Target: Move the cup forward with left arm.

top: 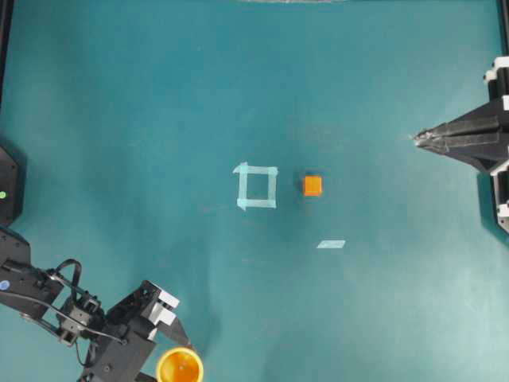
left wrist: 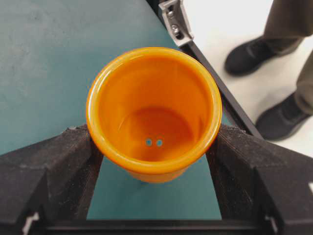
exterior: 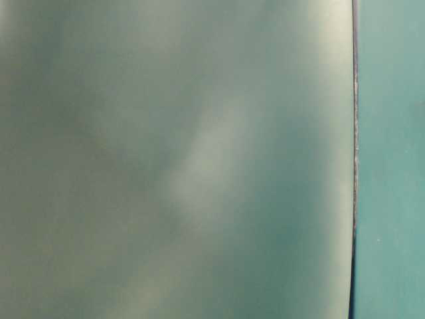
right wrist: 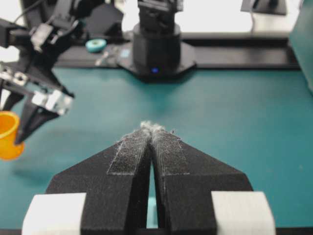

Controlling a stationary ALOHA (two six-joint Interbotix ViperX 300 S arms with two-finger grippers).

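At the lower left of the overhead view the left arm (top: 48, 306) reaches toward the near edge of the bench (top: 159, 95), and its tool (top: 176, 346) stands around the cup (top: 180, 367), so the step in hand looks like the grasp, with the carry forward not yet begun. In the left wrist view the two fingers (left wrist: 46, 171) flank the cup (left wrist: 152, 110) on either side, set wide and seeming to press its wall just under the rim, so I judge it gripped. The next move calls for holding that grip and travelling away from the near edge, toward the taped square (top: 257, 187) and the small orange cube (top: 312, 186), keeping the cup upright. The cup is round, yellow-orange, with a thick glossy rim, a darker inside and two tiny holes in its floor. At far right the right tool (top: 419, 138) rests with its jaws pressed together, holding nothing
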